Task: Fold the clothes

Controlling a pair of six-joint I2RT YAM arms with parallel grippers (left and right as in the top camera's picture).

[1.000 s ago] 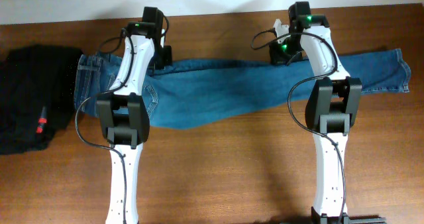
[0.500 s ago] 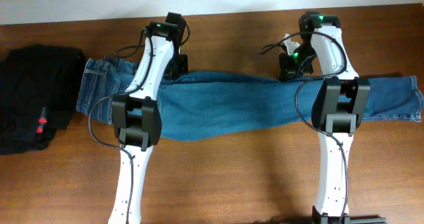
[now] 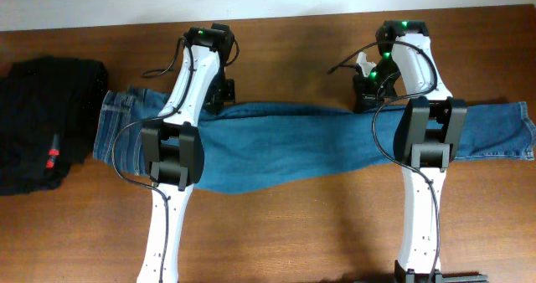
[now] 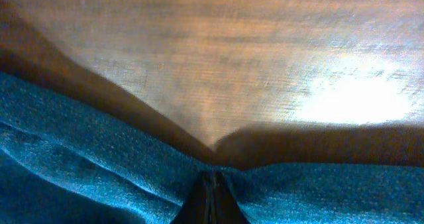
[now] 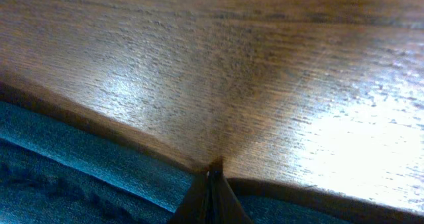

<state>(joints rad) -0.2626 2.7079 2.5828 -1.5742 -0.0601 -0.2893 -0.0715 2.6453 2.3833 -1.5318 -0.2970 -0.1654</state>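
The blue denim jeans [image 3: 285,145] lie stretched across the table, waist at the left and leg hems at the right. My left gripper [image 3: 219,99] is shut on their far edge near the thigh. My right gripper [image 3: 368,99] is shut on the same edge further down the legs. In the left wrist view the closed fingertips [image 4: 213,179] pinch the denim [image 4: 99,164], which spreads to both sides. The right wrist view shows the same: the gripper [image 5: 213,177] is clamped on a fold of the jeans [image 5: 66,158] just above the wood.
A black garment [image 3: 42,124] with a small red tag [image 3: 52,157] lies at the left end, touching the jeans' waist. The brown wooden table [image 3: 293,233] runs to a pale wall at the back. Both arm bases stand at the near edge.
Both arms have carried the jeans' far edge to the right and toward the near side. The legs now lie straighter and the hems reach the right edge of view.
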